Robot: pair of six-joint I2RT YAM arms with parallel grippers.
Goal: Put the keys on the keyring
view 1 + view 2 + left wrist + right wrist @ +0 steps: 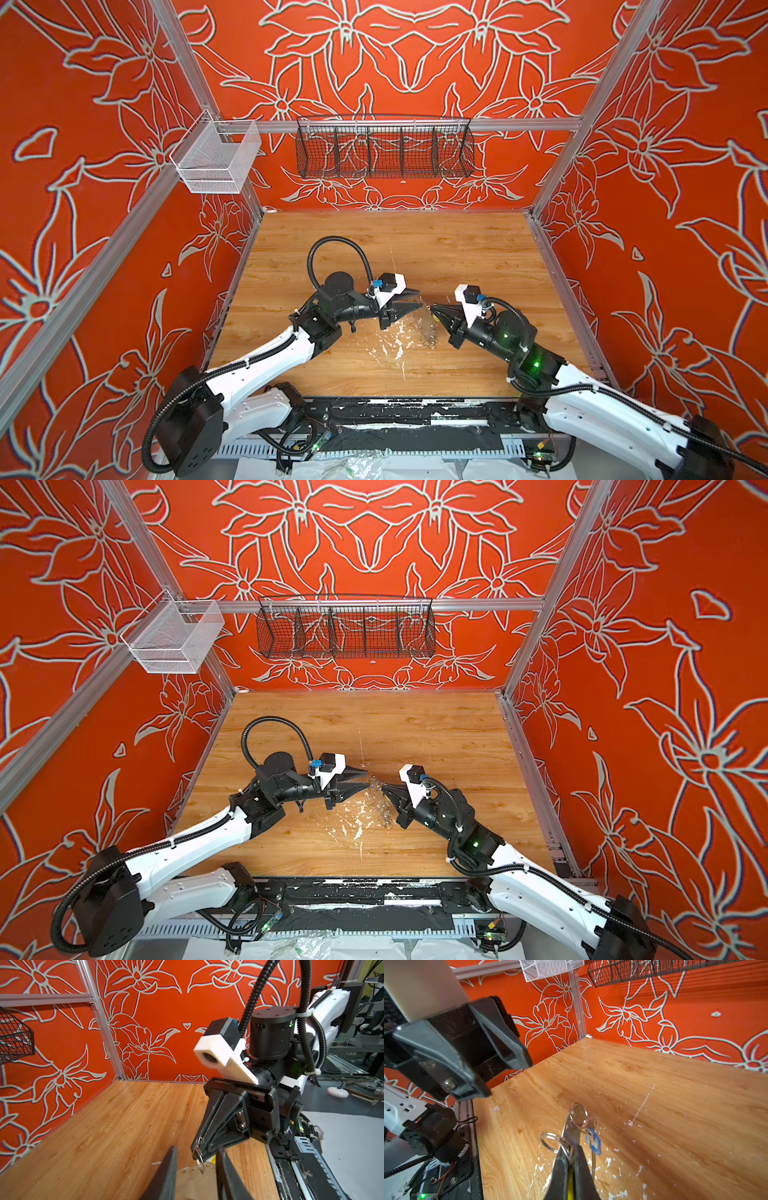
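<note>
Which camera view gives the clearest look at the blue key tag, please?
The right wrist view: the blue key tag hangs close and sharp beside the right gripper. Both top views show only a tiny speck there; the left wrist view does not show it.

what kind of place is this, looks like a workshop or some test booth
Most likely a robot test booth: a worn wooden tabletop boxed in by an aluminium frame with orange flower-patterned walls, and two white-and-black robot arms working inside it.

Keyring (195, 1178) at the right gripper's fingertips; yellow tag (570, 1184) mostly hidden.
</note>
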